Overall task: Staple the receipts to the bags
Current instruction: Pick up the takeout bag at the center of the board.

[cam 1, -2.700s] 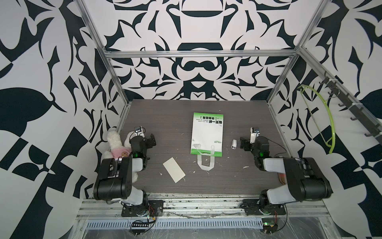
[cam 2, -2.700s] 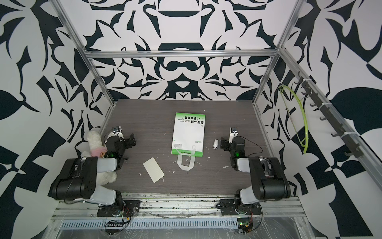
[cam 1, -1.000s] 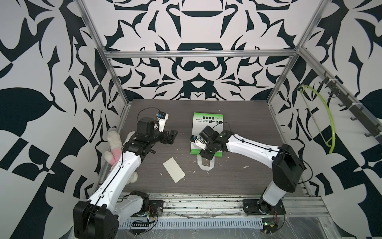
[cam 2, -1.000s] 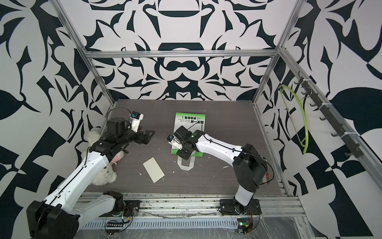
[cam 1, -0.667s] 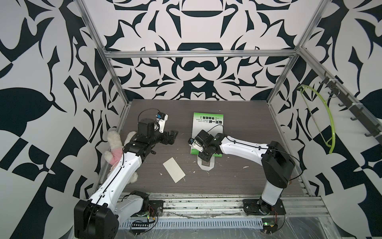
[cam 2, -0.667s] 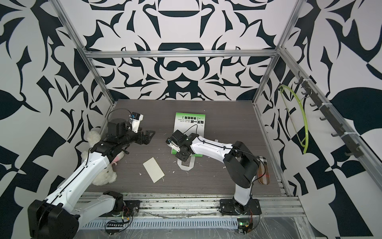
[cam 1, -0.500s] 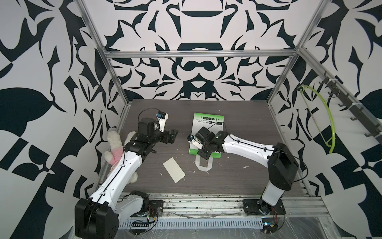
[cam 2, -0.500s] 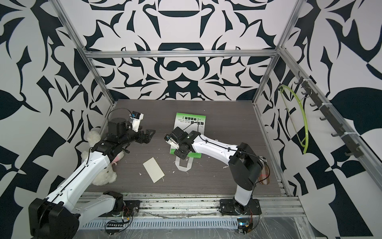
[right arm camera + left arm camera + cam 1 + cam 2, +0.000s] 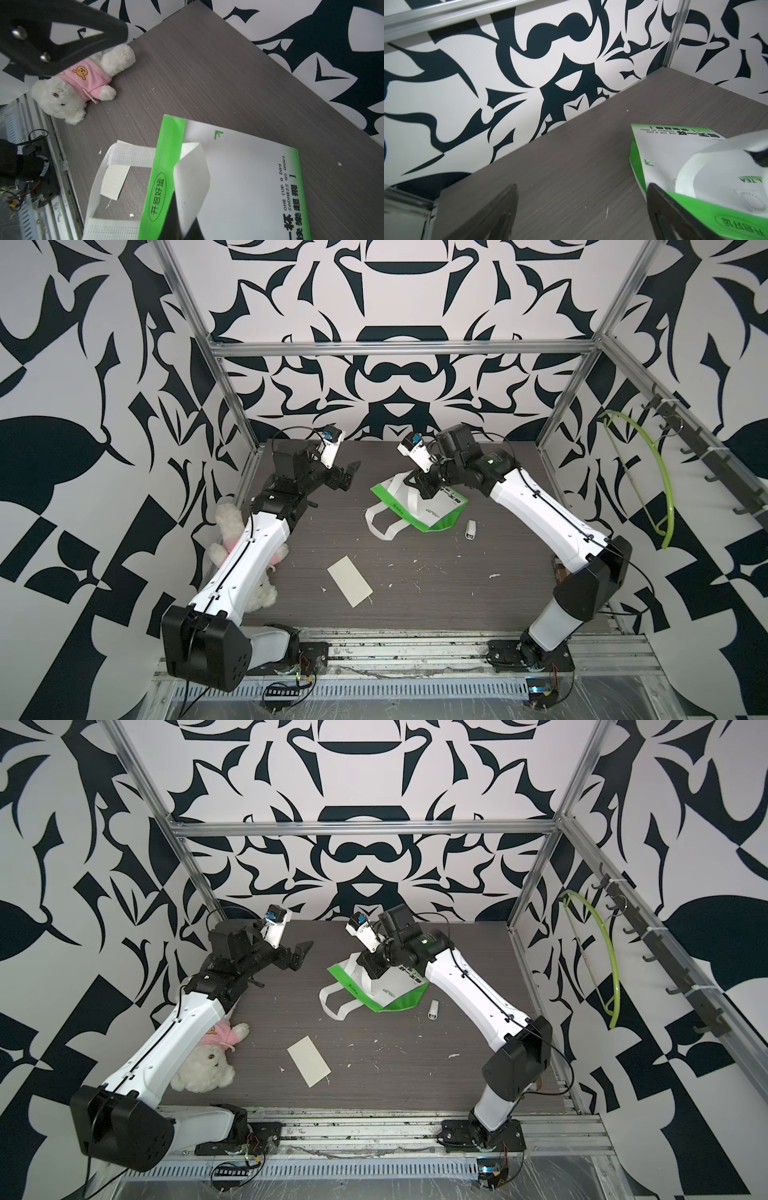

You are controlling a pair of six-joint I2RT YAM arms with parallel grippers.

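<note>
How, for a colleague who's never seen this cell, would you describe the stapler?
On the grey tabletop, find the green-and-white paper bag toward the back. Beside its green base, on the right arm's side, lies the stapler: a small white oblong with a dark tip, far smaller than the cream receipt nearer the front.

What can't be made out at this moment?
Right gripper pinch: its own body covers it in both top views; the frame edge cuts it off in the right wrist view.
Stapler: too small for detail in both top views.
Receipt print: faint; a bag handle covers one end in the right wrist view.
Plush toy: partly under the left arm in both top views.
</note>
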